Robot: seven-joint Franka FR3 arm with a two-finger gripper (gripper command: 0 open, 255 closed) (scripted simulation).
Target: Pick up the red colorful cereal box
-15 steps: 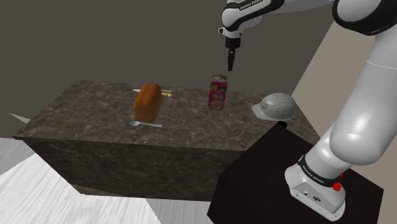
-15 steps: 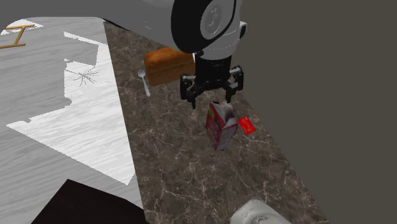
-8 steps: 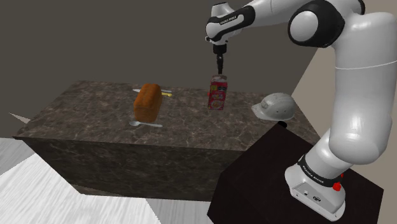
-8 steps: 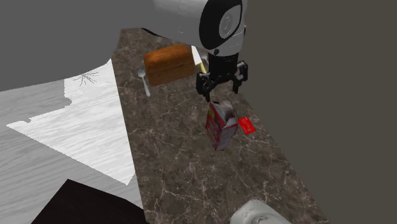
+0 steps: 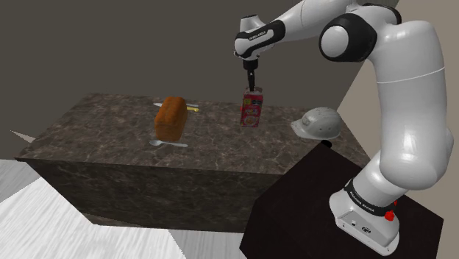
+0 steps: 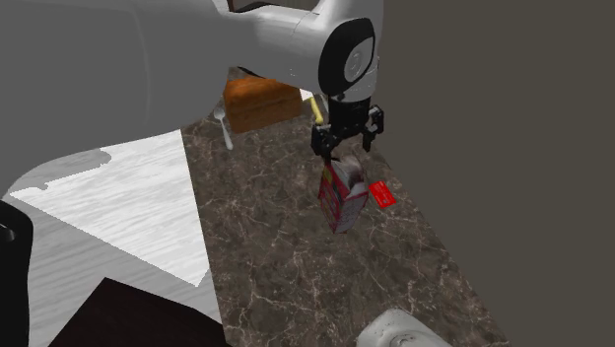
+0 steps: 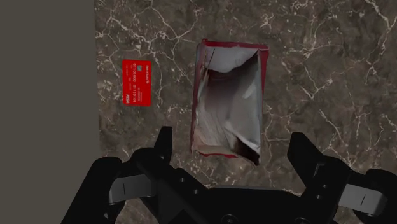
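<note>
The red cereal box [image 5: 251,110] stands upright on the dark marble counter [image 5: 110,129], its torn-open top showing a white inner bag [image 7: 229,105]. My gripper [image 5: 252,81] hangs straight above it, pointing down, fingertips just over the top of the box [image 6: 343,197]. Its fingers [image 7: 164,143] stand open, wider than the box, touching nothing. Seen from the second exterior view, the gripper [image 6: 345,150] sits right at the box's upper edge.
A red card [image 7: 136,81] lies flat beside the box near the wall-side edge. A brown bread loaf [image 5: 170,118] and a spoon [image 5: 168,143] sit toward the shoulder view's left, and a white hard hat [image 5: 318,123] toward its right. The stand [image 5: 346,213] is at the lower right.
The gripper has dropped lower and shifted slightly to the shoulder view's left, now just above the box top. The fingers stay open and the box has not moved.
</note>
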